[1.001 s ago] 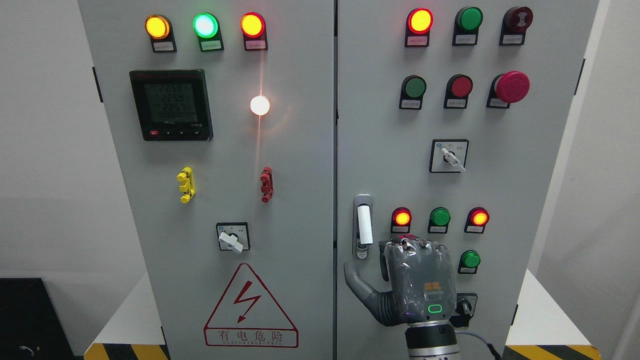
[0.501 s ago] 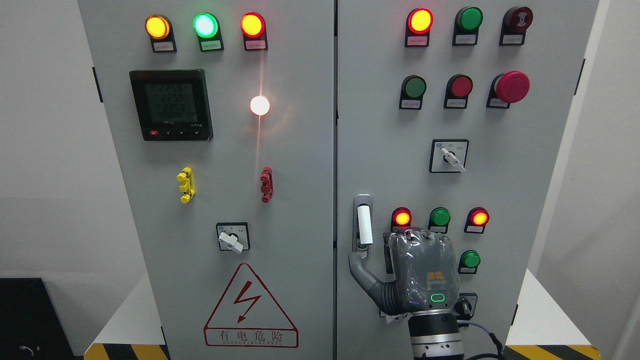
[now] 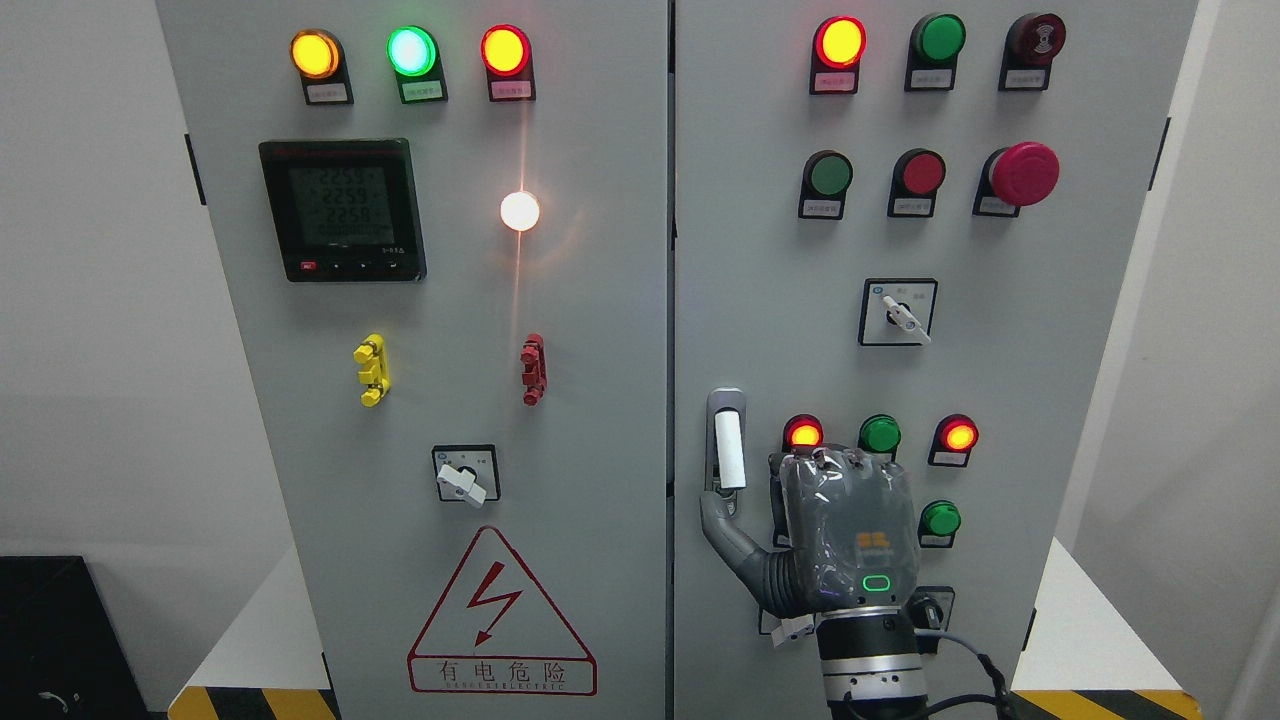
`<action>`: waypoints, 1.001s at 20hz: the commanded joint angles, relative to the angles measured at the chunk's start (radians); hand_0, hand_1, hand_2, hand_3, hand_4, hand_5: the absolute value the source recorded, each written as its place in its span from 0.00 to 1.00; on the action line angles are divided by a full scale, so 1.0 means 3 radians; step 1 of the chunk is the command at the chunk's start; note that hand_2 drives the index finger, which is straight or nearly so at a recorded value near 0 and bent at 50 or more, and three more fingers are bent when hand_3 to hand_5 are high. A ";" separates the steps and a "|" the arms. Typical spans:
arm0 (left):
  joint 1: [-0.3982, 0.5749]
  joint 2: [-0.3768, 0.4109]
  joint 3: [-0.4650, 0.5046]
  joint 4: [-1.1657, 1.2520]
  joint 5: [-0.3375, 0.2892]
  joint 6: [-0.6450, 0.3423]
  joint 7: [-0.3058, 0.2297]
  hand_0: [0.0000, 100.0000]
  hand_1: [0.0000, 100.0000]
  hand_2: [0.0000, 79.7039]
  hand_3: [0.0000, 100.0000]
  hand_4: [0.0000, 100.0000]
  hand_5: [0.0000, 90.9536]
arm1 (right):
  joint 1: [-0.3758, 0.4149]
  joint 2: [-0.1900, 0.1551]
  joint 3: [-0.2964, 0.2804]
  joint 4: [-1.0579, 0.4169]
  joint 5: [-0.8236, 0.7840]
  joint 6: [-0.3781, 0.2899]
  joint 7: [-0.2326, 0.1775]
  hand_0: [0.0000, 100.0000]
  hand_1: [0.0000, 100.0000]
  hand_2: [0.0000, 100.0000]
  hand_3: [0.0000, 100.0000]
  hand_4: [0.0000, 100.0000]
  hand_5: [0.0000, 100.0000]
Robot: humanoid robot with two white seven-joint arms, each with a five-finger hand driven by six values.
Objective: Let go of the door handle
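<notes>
electrical cabinet [image 3: 600, 300]: grey, two doors, fills most of the head view; closed, so nothing of its contents can be told.

right door [image 3: 1050, 330]: carries the door handle, indicator lamps, an emergency stop button [image 3: 1024, 173] near its upper right corner, and a rotary switch [image 3: 899, 312] at mid-height.

left door [image 3: 300, 420]: carries a digital meter [image 3: 343, 210] near its upper left corner, three lit lamps along the top edge, a second switch, and a warning triangle [image 3: 500, 620] near the bottom edge.

right hand [image 3: 835, 540]: grey, rises from the bottom edge of the view, right of the middle, back of the hand toward the camera, held against the lower part of the right door. fingers curled away from the camera, so what they press on cannot be told. thumb [image 3: 722, 525] stretched out to the left, its tip at the lower end of the handle plate, touching or just short of it. nothing is gripped.

door handle [image 3: 728, 450]: white vertical bar on a metal plate, beside the left edge of the right door, just left of the hand, upright.

left hand: not in view.

step in hand, judged: the release does not look done yet. once it is done the thumb should lift straight off the plate, the hand backing away from the door without brushing the green lamp [image 3: 940, 518] beside it.
</notes>
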 commanded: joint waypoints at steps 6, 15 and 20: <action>0.0000 0.0000 0.0000 0.0000 0.0000 -0.0001 -0.0002 0.12 0.56 0.00 0.00 0.00 0.00 | -0.0022 0.0076 -0.0003 0.0093 -0.0002 0.0002 -0.0004 0.27 0.30 1.00 1.00 0.96 1.00; 0.0000 0.0000 0.0000 0.0000 0.0000 -0.0001 -0.0002 0.12 0.56 0.00 0.00 0.00 0.00 | -0.0027 0.0092 -0.0003 0.0119 -0.0007 0.0022 0.0002 0.31 0.29 1.00 1.00 0.96 1.00; 0.0000 0.0000 0.0000 0.0000 0.0000 -0.0001 -0.0002 0.12 0.56 0.00 0.00 0.00 0.00 | -0.0048 0.0092 -0.0003 0.0124 -0.0007 0.0022 0.0002 0.32 0.28 1.00 1.00 0.96 1.00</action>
